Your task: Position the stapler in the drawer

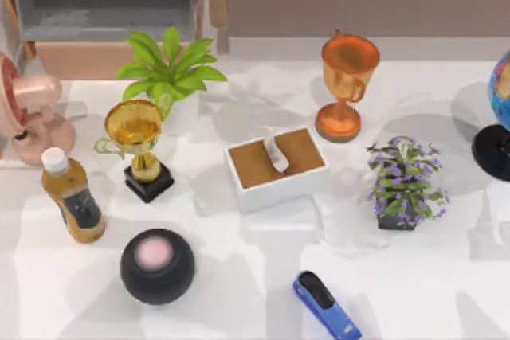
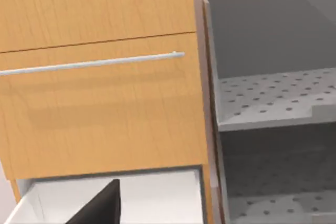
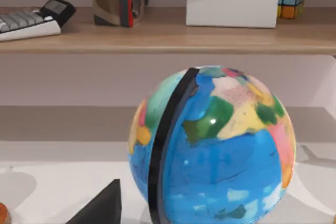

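The blue stapler [image 1: 327, 306] with its black upper arm lies slantwise near the table's front edge, right of the middle, with nothing touching it. The drawer [image 1: 103, 1] stands open at the back left, its grey inside bare and its tan front panel [image 1: 80, 59] facing the table. In the left wrist view the drawer [image 2: 157, 198] sits below a wooden cabinet front, and a dark part of my left gripper [image 2: 100, 208] hangs above it. A dark part of my right gripper [image 3: 100, 208] shows close to the globe [image 3: 212, 145] at the far right.
Between stapler and drawer stand a black ball [image 1: 157, 266], a white tissue box [image 1: 276, 166], a gold trophy [image 1: 135, 145], a bottle [image 1: 73, 197], a green plant [image 1: 169, 69] and a pink fan [image 1: 28, 109]. An orange trophy [image 1: 347, 85] and a purple plant [image 1: 405, 182] stand right.
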Motion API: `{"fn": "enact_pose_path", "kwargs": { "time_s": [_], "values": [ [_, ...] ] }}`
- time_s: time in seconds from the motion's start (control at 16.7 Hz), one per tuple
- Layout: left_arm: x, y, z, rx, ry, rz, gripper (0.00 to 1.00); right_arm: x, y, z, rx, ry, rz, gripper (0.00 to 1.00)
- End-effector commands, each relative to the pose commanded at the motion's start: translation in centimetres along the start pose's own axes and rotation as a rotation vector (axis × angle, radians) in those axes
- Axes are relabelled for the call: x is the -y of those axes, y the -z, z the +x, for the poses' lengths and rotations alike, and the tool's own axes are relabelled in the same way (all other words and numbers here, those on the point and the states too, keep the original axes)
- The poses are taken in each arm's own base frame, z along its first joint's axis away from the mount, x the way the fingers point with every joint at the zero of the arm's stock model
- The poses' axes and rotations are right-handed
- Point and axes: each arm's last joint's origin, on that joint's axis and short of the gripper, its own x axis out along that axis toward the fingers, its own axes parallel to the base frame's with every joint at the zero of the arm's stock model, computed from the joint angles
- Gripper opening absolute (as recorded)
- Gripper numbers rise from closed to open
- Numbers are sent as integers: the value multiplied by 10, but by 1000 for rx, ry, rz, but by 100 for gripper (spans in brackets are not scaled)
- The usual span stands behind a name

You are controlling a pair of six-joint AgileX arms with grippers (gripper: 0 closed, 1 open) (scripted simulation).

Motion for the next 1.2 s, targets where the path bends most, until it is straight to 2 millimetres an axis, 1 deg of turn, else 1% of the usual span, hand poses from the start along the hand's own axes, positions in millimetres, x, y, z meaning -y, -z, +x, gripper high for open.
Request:
{"fn": "enact_pose_path", "kwargs": {
  "time_s": [0.18,0.3,0.48,0.6,0.72,0.9,1.02,1.2],
  "values": [
    [13,-9,-19,39,-6,-191,100,0,0,0,0,0,0,100],
    [21,-11,-28,37,10,-334,100,0,0,0,0,0,0,100],
    [33,-13,-33,-32,61,-544,100,0,0,0,0,0,0,100],
    [41,-15,-33,-117,103,-669,100,0,0,0,0,0,0,100],
    [51,-20,-29,-226,148,-769,100,0,0,0,0,0,0,100],
    [68,-34,-17,-408,200,-878,100,0,0,0,0,0,0,100],
    [81,-45,-5,-534,215,-927,100,0,0,0,0,0,0,100],
    [106,-60,19,-726,189,-975,100,0,0,0,0,0,0,100]
  ]
}}
